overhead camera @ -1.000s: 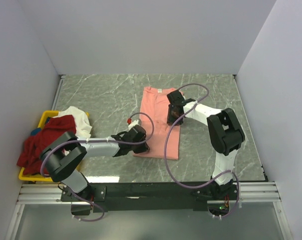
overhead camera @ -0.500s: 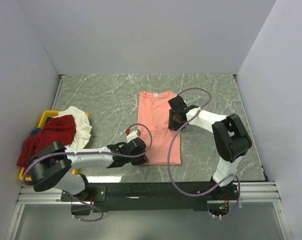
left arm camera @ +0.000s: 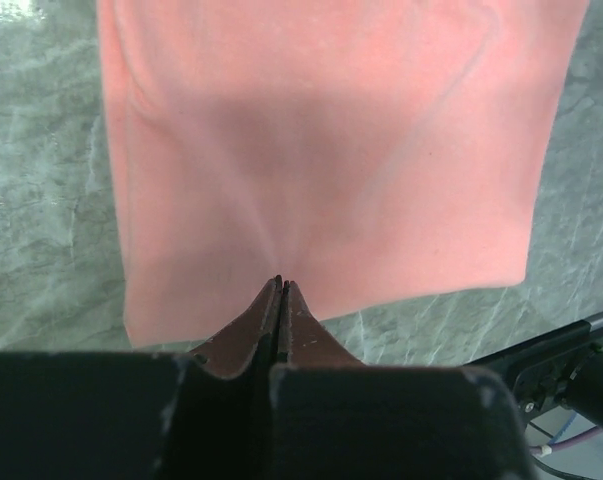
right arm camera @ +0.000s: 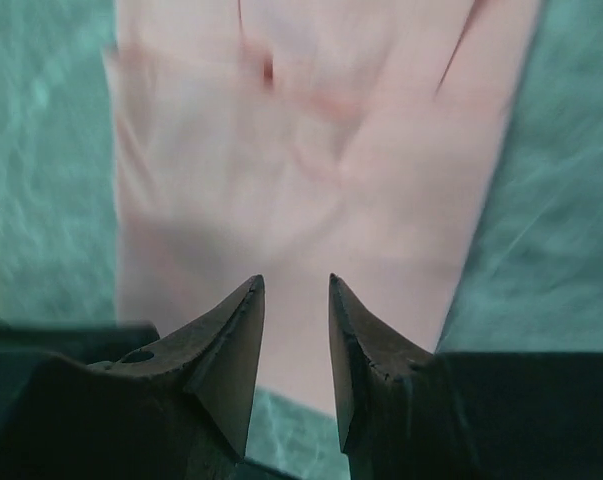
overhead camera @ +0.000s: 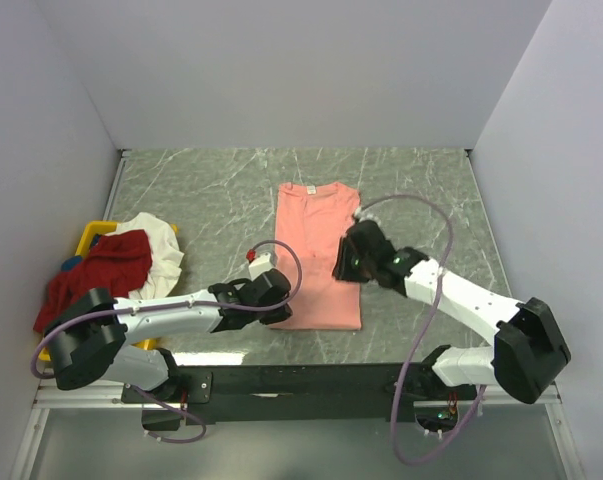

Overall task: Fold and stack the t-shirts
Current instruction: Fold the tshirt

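The salmon-pink t-shirt (overhead camera: 317, 245) lies folded into a long strip in the middle of the table, neck at the far end. My left gripper (overhead camera: 283, 303) is at its near left corner. In the left wrist view the jaws (left arm camera: 281, 283) are shut just inside the hem, and creases in the cloth (left arm camera: 331, 150) run to the tips. My right gripper (overhead camera: 343, 264) is open over the shirt's right edge, with the cloth (right arm camera: 311, 170) below the tips (right arm camera: 296, 285) and nothing between them. The dark red t-shirt (overhead camera: 96, 275) and the white t-shirt (overhead camera: 159, 245) are heaped at the left.
A yellow bin (overhead camera: 89, 237) at the left edge holds the two heaped shirts. Grey walls close in the marble table (overhead camera: 201, 200) on three sides. A purple cable (overhead camera: 421, 215) loops above the right arm.
The shirt has been drawn nearer and straightened. My left gripper has pulled back toward the front edge. My right gripper has swung from the shirt's far part to its right edge, nearer the front.
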You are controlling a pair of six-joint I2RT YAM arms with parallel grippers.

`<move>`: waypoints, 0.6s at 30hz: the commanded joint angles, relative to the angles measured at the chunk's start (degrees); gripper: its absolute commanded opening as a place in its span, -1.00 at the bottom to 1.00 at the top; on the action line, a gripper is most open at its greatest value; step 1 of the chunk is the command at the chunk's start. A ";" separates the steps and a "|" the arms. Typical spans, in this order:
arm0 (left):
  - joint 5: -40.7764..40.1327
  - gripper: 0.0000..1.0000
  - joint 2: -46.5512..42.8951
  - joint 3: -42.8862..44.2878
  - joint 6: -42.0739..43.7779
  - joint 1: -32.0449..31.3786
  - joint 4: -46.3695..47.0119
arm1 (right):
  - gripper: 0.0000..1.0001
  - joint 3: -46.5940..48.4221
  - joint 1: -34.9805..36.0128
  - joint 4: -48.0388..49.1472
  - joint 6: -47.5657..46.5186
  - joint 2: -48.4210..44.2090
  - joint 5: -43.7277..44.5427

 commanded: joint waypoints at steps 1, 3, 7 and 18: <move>-1.58 -0.95 -1.62 -1.38 -0.67 0.42 0.03 | -0.21 -7.05 6.17 1.67 5.30 -2.10 -0.46; -1.49 -0.95 -2.24 -2.44 -1.11 0.42 0.82 | -0.22 -11.43 7.77 3.33 7.67 -4.20 -0.45; -1.40 -0.96 -2.59 -5.51 -2.25 0.51 1.52 | -0.22 -17.95 9.88 5.10 10.32 -7.20 -0.19; -0.08 -0.99 -6.10 -11.24 -4.45 0.51 2.85 | -0.22 -26.13 9.89 2.64 11.99 -11.59 2.71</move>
